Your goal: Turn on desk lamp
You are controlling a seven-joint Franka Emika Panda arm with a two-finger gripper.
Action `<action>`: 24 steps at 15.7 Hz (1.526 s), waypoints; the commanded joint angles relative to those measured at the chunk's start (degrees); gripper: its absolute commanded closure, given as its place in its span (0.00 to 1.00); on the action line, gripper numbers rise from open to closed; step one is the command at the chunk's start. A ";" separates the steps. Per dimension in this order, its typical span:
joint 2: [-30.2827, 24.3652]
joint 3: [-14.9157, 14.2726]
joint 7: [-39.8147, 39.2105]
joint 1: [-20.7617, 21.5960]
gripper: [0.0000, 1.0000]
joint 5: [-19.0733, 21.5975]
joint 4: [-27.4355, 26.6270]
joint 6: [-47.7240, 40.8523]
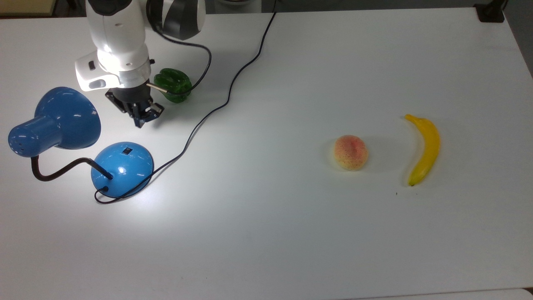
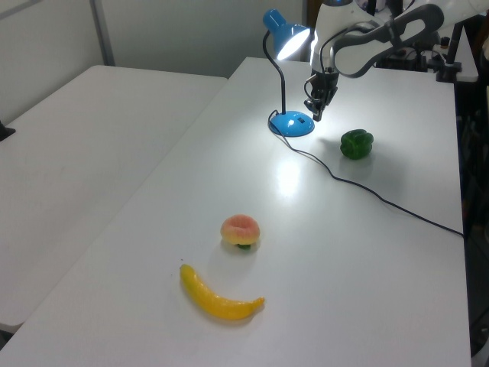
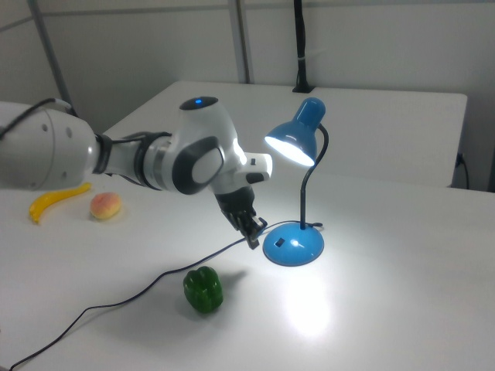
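The desk lamp stands lit at the top view's left, its blue shade point(image 1: 62, 118) on a black bendy neck above the round blue base point(image 1: 123, 168). The small square switch point(image 1: 128, 150) on the dome is uncovered. My gripper point(image 1: 139, 121) hangs shut and holds nothing, clear of the base, between it and a green pepper. In the right view the shade point(image 3: 298, 139) glows and throws a bright patch on the table, while the gripper point(image 3: 254, 236) hovers just left of the base point(image 3: 294, 245). The left view has the gripper point(image 2: 316, 115) just right of the base point(image 2: 292, 123).
A green pepper point(image 1: 173, 85) lies just behind the gripper in the top view. The lamp's black cord point(image 1: 233, 83) runs from the base to the table's far edge. A peach point(image 1: 351, 152) and a banana point(image 1: 424, 148) lie far to the top view's right.
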 commanded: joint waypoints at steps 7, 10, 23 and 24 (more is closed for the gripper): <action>-16.58 -0.29 -11.14 12.97 1.00 0.54 -1.63 -22.09; -20.72 -1.08 -11.75 16.14 1.00 1.16 -0.15 -28.93; -23.81 -4.86 -17.21 18.96 0.00 5.74 5.49 -39.07; -23.72 -4.77 -17.21 19.14 0.00 5.21 5.40 -39.07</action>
